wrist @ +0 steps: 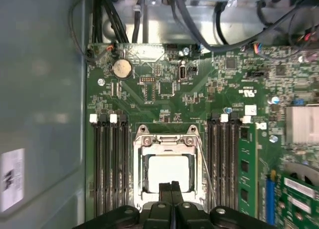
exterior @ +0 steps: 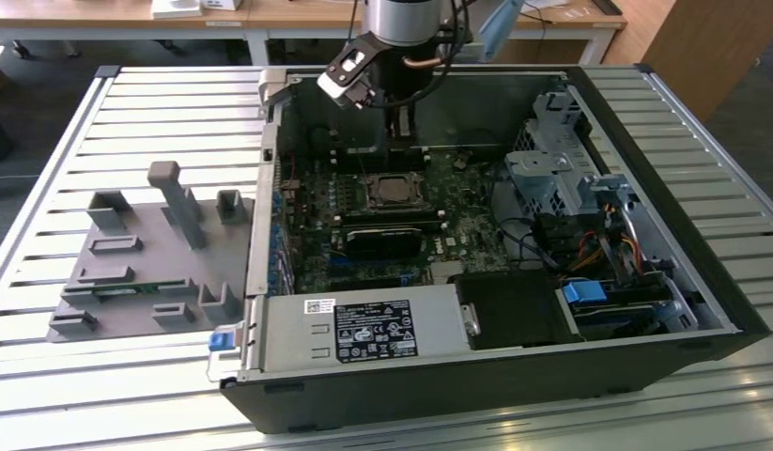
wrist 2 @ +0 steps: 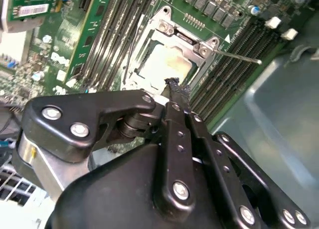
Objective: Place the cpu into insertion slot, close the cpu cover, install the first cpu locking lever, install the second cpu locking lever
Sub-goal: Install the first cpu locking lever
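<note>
My jaws are pressed together with nothing between them, and my gripper [wrist: 172, 186] hangs just above the edge of the small flat grey-silver square cpu [wrist: 169, 171]. It sits in the dark-centred square insertion slot [wrist: 143, 176], and the thin silvery windowed cpu cover [wrist: 164, 140] lies flat over it. A thin metal lever rod [wrist 2: 239, 57] pokes out sideways over the green circuit board [wrist: 149, 94].
</note>
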